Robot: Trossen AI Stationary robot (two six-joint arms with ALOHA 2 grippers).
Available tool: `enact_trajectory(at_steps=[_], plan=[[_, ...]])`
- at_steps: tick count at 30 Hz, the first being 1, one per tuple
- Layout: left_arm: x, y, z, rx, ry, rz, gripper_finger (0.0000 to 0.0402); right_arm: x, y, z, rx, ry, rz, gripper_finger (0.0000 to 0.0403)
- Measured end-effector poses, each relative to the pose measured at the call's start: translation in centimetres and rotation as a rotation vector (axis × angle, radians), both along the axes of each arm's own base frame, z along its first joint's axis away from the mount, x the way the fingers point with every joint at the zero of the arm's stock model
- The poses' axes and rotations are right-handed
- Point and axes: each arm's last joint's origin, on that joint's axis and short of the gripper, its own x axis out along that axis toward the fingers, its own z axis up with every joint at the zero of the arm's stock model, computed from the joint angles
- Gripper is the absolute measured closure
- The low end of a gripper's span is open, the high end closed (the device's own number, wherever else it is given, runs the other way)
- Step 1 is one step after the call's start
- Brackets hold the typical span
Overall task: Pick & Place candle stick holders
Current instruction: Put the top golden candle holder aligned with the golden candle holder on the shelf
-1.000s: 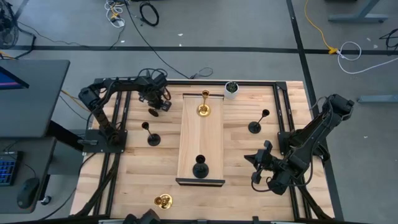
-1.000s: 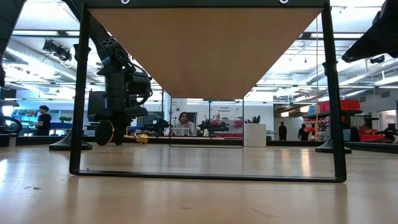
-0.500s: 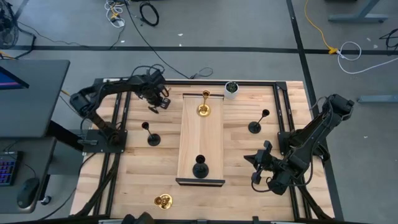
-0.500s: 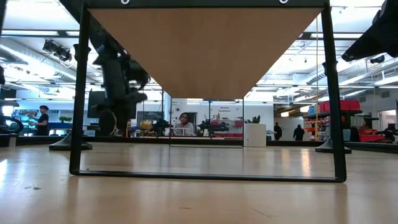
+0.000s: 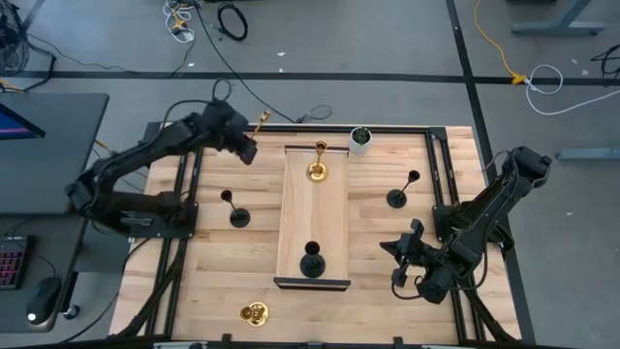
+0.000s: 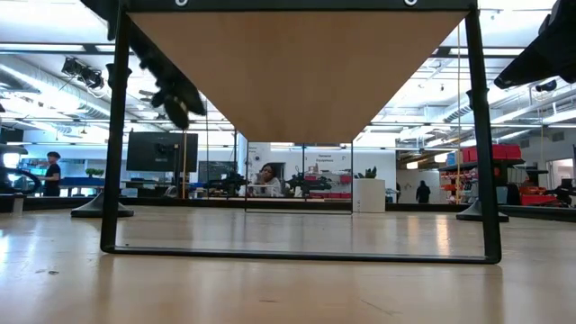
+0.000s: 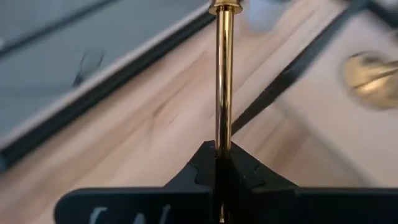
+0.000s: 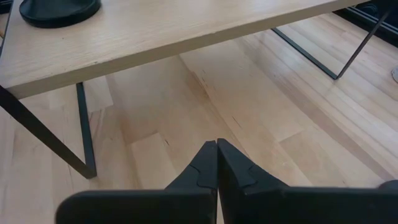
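Left arm carrying a gold holder, raised board lies to its right.

I see the worktop (image 5: 387, 252) with the long raised board (image 5: 312, 233) running down its middle; a gold holder (image 5: 317, 171) stands at the board's far end, a black holder (image 5: 311, 264) at its near end. My left pincer (image 5: 248, 139) is high over the far-left corner, clenched on the thin stem of another gold holder (image 7: 222, 74), whose long axis runs straight out from the fingers toward the far edge. I judge the next move is lowering it to the table just left of the board's far end. Right pincer (image 8: 216, 163) is closed, empty, parked near the near-right corner, further off.
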Motion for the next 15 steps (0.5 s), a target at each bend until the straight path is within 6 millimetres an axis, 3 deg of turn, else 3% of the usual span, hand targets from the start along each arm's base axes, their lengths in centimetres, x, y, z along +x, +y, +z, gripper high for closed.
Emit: enact_trajectory(at_steps=[5, 15], plan=[[0.7, -1.8, 1.2, 0.135, -0.218, -0.186, 0.0392, 0.0, 0.0, 0.0, 0.000, 0.000, 0.000, 0.0403], [0.7, -4.0, -2.8, 0.321, -0.572, -0.355, 0.0392, 0.0, 0.0, 0.0, -0.005, 0.001, 0.002, 0.0403]])
